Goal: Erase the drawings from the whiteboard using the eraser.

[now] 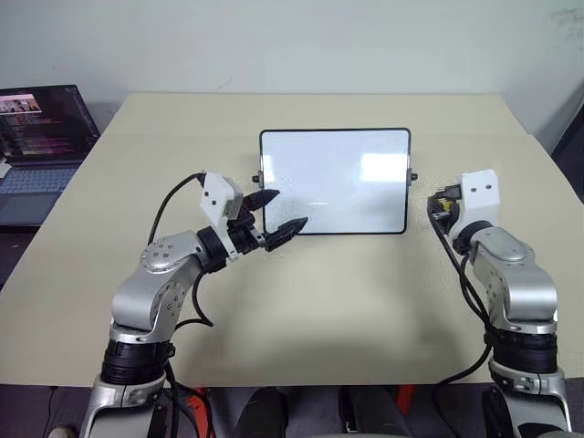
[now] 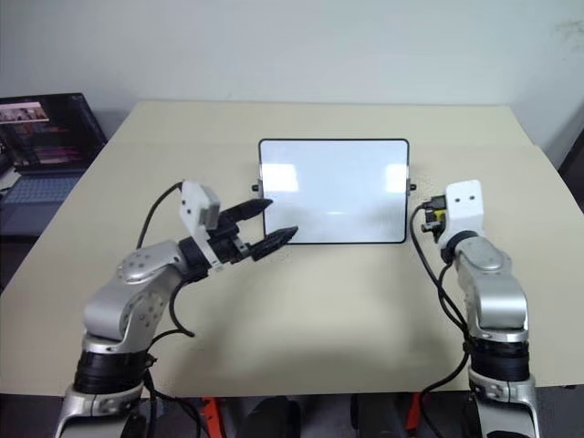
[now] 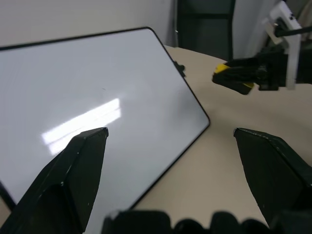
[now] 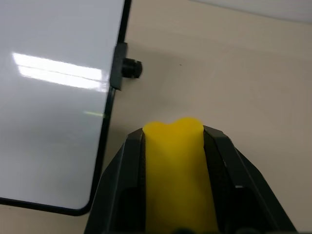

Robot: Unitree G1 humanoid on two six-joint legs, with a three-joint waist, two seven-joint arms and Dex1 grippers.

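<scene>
Whiteboard on table, laptop left, left pincer released, right pincer grasping eraser

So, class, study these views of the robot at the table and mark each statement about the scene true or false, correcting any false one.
1. The right gripper is shut on the eraser. True.
2. The eraser is blue. False: it is yellow.
3. The left gripper is open. True.
4. The whiteboard stands upright on the floor. False: it lies flat on the table.
5. A laptop sits at the robot's right. False: it is at its left.
</scene>
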